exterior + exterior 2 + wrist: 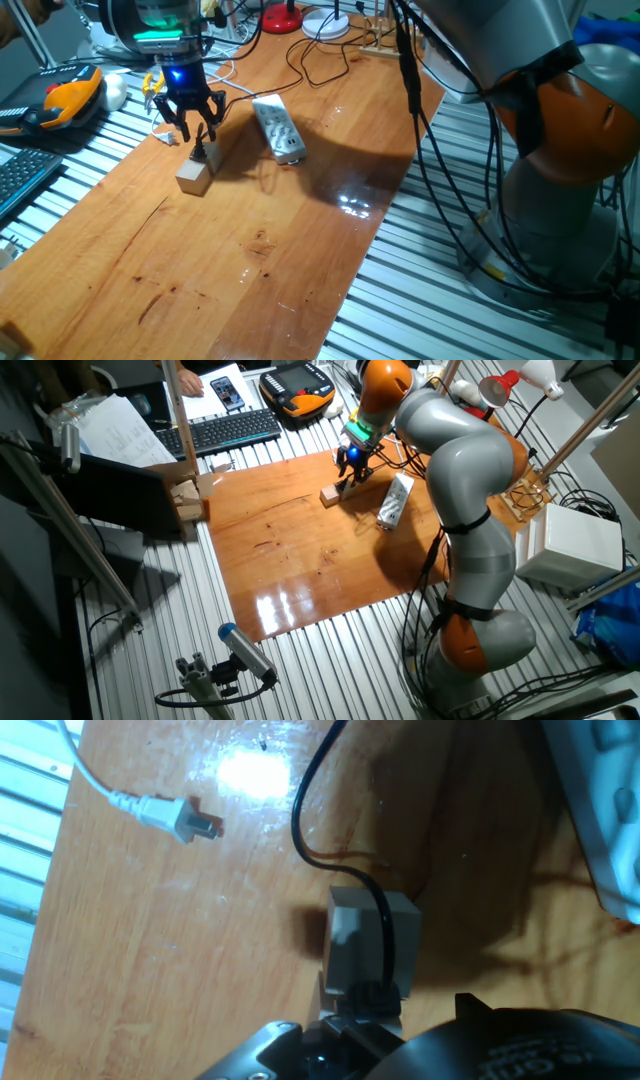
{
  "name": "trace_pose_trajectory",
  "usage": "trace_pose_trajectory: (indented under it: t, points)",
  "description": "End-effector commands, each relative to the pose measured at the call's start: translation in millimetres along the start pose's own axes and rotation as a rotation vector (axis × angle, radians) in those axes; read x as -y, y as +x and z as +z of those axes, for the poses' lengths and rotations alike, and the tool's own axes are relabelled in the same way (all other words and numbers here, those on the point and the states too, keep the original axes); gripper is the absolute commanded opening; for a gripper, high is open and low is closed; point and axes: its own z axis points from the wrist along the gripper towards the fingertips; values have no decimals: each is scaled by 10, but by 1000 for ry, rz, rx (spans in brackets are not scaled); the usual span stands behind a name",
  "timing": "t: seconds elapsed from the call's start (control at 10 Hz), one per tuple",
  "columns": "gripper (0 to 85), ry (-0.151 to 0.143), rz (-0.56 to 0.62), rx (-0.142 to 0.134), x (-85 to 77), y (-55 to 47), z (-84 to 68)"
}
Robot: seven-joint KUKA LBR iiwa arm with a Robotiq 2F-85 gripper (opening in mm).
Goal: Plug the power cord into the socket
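Note:
My gripper (pixel 197 138) hangs fingers-down just over a small tan wooden cube (pixel 193 177) on the wooden table. The power cord's small black plug (pixel 200 152) sits between my fingertips, right above the cube. In the hand view the thin black power cord (pixel 300 830) curves across the cube (pixel 350 925) to the plug (pixel 367 998) at my fingers. The fingers are not pressing on the plug. The socket, a long white power strip (pixel 278 128), lies flat just right of the cube, apart from my gripper, and it also shows in the other fixed view (pixel 394 502).
A white cable ending in a small white two-prong plug (pixel 180 818) lies left of the cube. Loose black cables, a red lamp base (pixel 281 17) and a wooden stand sit at the table's far end. A keyboard (pixel 222 430) and an orange pendant (pixel 68 98) lie beyond the table's left edge.

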Motion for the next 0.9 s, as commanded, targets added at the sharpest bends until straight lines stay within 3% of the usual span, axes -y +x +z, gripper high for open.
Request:
trace_pose_trajectory:
  t: [0.0,0.8]
  points:
    - [510,-1,-1,-3,-4,-10,25]
    - [510,8,-9,-65,3,-37,112]
